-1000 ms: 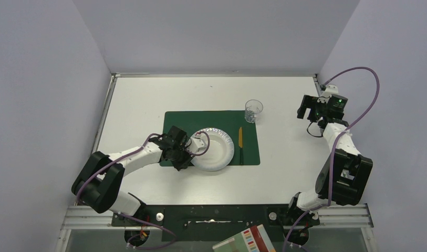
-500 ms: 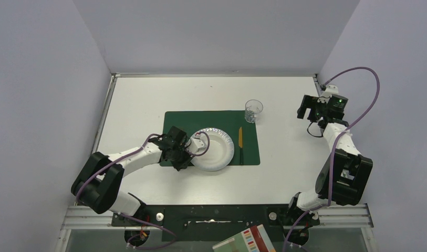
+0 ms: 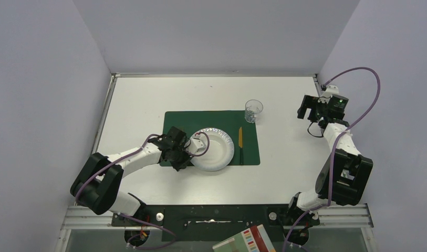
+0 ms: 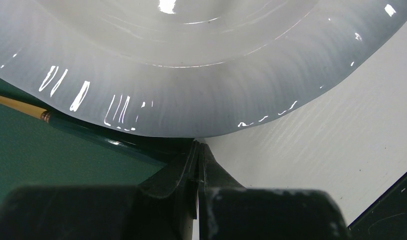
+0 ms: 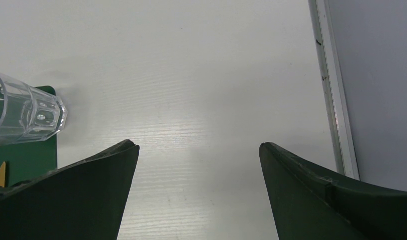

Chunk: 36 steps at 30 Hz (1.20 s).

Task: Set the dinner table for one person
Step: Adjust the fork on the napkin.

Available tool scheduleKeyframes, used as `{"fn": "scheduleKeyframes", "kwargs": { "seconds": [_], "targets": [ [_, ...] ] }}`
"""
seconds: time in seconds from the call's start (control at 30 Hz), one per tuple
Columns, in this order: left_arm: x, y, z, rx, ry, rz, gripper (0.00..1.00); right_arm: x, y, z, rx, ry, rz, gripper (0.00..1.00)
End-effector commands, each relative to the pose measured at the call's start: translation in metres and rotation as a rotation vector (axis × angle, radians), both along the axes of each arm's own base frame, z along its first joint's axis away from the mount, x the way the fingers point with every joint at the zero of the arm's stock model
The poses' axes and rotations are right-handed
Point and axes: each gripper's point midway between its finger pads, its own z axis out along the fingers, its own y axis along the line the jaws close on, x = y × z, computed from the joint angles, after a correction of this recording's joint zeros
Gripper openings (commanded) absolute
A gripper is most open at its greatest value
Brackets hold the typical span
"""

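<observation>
The white dinner table [image 3: 137, 94] carries a dark green placemat [image 3: 185, 119]. On the mat lie a white plate [image 3: 215, 149] and, to its right, a knife [image 3: 241, 144] with a yellow blade. A clear glass [image 3: 253, 110] stands at the mat's far right corner. My left gripper [image 3: 187, 160] is shut, its tips [image 4: 197, 146] right at the plate's near-left rim [image 4: 191, 100], by the mat's near edge. Nothing shows between the fingers. My right gripper [image 3: 305, 113] is open and empty over bare table [image 5: 201, 60], to the right of the glass [image 5: 26, 112].
The table's metal rim [image 5: 334, 100] and the right wall run close beside the right gripper. In the left wrist view another utensil, left of the plate [image 4: 21, 104], shows past the plate's rim on the mat [image 4: 51, 155]. A colourful booklet [image 3: 248, 240] lies below the table's near edge.
The left arm has shifted very slightly to the left. The plate, knife, glass and right arm are where they were.
</observation>
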Motion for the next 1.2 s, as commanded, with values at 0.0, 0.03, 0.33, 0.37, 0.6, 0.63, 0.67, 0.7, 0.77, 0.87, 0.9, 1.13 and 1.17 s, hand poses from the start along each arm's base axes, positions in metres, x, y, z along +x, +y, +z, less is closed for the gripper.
{"fn": "scheduleKeyframes", "kwargs": {
  "seconds": [0.0,0.03,0.33,0.37,0.6,0.63,0.67,0.7,0.77,0.87,0.9,1.13,1.17],
  "targets": [
    [0.005,0.009,0.002,0.038,-0.041,-0.002,0.00,0.006,-0.004,0.028,-0.028,-0.091,0.001,0.96],
    [0.004,0.009,0.003,0.039,-0.042,-0.003,0.00,0.006,-0.004,0.027,-0.029,-0.089,0.003,0.96],
    [0.009,0.005,0.011,0.017,-0.054,0.009,0.00,0.006,-0.004,0.027,-0.026,-0.089,0.004,0.96],
    [0.010,0.002,0.013,0.005,-0.052,0.009,0.00,0.006,-0.004,0.027,-0.026,-0.089,0.005,0.96],
    [0.017,-0.013,0.023,-0.039,-0.039,0.003,0.00,0.006,-0.004,0.028,-0.027,-0.091,0.003,0.96],
    [0.018,-0.012,0.023,-0.037,-0.043,0.003,0.00,0.006,-0.004,0.028,-0.025,-0.090,0.003,0.96],
    [0.019,-0.013,0.024,-0.038,-0.046,0.002,0.00,0.006,-0.004,0.028,-0.026,-0.091,0.004,0.96],
    [0.019,-0.013,0.025,-0.037,-0.051,0.000,0.00,0.006,-0.004,0.028,-0.025,-0.090,0.004,0.96],
    [0.021,-0.013,0.026,-0.036,-0.057,0.001,0.00,0.006,-0.003,0.027,-0.023,-0.089,0.006,0.96],
    [0.022,-0.013,0.024,-0.032,-0.059,-0.002,0.00,0.007,-0.003,0.027,-0.023,-0.089,0.007,0.96],
    [0.022,-0.013,0.023,-0.031,-0.058,-0.002,0.00,0.007,-0.004,0.027,-0.024,-0.089,0.006,0.96],
    [0.023,-0.015,0.017,-0.031,-0.050,-0.005,0.00,0.006,-0.004,0.025,-0.025,-0.085,0.006,0.96],
    [0.024,-0.014,0.016,-0.028,-0.052,-0.004,0.00,0.006,-0.004,0.025,-0.025,-0.085,0.005,0.96]
  ]
}}
